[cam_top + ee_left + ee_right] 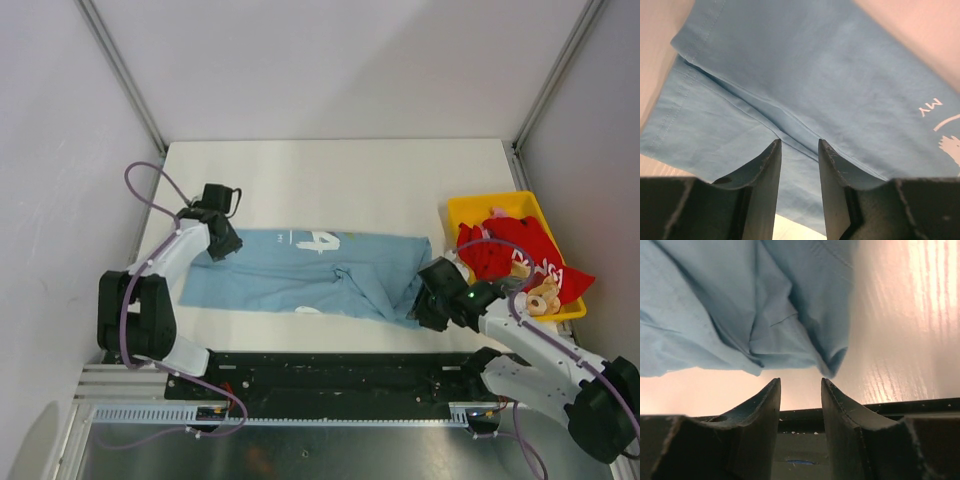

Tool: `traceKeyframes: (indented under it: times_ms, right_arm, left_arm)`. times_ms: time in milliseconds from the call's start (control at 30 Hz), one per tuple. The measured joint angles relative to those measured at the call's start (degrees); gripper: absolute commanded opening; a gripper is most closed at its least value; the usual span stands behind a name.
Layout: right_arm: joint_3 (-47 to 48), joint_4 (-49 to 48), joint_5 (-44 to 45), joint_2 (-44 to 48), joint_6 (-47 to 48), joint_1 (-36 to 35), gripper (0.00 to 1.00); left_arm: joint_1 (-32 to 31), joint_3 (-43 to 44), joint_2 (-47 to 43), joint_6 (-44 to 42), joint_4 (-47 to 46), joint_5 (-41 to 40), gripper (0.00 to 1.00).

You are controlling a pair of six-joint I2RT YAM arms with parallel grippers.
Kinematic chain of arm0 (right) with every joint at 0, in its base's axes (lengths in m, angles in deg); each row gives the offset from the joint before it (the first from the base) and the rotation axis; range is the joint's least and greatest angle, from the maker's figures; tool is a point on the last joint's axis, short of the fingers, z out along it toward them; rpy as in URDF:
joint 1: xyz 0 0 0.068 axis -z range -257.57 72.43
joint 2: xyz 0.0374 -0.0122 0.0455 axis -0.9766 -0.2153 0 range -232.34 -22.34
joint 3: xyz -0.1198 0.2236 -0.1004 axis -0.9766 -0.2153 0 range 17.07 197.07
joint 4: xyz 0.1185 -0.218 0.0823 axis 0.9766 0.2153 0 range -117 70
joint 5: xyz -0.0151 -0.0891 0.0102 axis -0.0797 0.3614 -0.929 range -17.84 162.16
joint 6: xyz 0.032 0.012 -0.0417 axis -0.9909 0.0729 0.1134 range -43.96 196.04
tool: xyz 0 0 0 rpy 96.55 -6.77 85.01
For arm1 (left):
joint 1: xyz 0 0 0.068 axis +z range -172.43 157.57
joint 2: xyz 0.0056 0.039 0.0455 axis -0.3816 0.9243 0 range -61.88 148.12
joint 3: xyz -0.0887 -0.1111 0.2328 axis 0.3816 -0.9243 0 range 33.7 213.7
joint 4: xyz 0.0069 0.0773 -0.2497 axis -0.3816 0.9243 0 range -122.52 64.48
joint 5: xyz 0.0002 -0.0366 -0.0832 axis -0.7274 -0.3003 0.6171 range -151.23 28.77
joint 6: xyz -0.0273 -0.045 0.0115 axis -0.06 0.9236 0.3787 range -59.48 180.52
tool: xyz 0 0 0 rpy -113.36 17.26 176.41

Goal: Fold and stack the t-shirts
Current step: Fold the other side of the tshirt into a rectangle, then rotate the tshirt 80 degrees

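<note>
Both tools stand partly spread, pinching nothing: left tool (800,144) over a folded edge of the blue shirt (805,75), right tool (801,381) just short of its rumpled end.

The spread-out t-shirt (300,275) is light blue with white lettering, its hem stitched in matching blue; the other t-shirt (515,250) is red with white print; the bin (468,212) is yellow; pale beige ring shapes (543,296) show against the red, possibly print, though the view is too small to say; the table (330,180) is white with faint wood grain; the left arm (175,250) and right arm (530,340) are white and black, with purple cables (140,180); the left gripper (799,150) and right gripper (800,387) are black.
</note>
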Motion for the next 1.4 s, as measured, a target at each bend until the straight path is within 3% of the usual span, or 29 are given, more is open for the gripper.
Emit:
traceKeyframes:
  times_ms: [400,700,933,1200,1400]
  right_arm:
    - [-1.9,-5.3,-3.5,-4.8,-1.1,8.6,0.23]
    - [-1.6,-13.7,-6.5,-14.9,3.1,17.5,0.17]
    - [4.5,-19.0,-9.3,-25.2,5.6,19.3,0.15]
    - [21.8,-20.1,-9.5,-42.7,8.6,22.2,0.16]
    - [45.3,-17.9,-6.8,-60.2,12.4,25.6,0.23]
  left_arm:
    - [0.0,0.2,-2.6,-0.8,-0.2,1.7,0.41]
    - [0.0,0.2,-2.6,-1.3,-0.2,3.0,0.4]
    - [0.0,0.2,-2.6,-2.3,-0.2,4.2,0.4]
    - [0.0,0.3,-2.6,-3.8,-0.6,6.0,0.4]
    - [-0.7,0.3,-2.6,-4.9,-0.9,8.2,0.4]
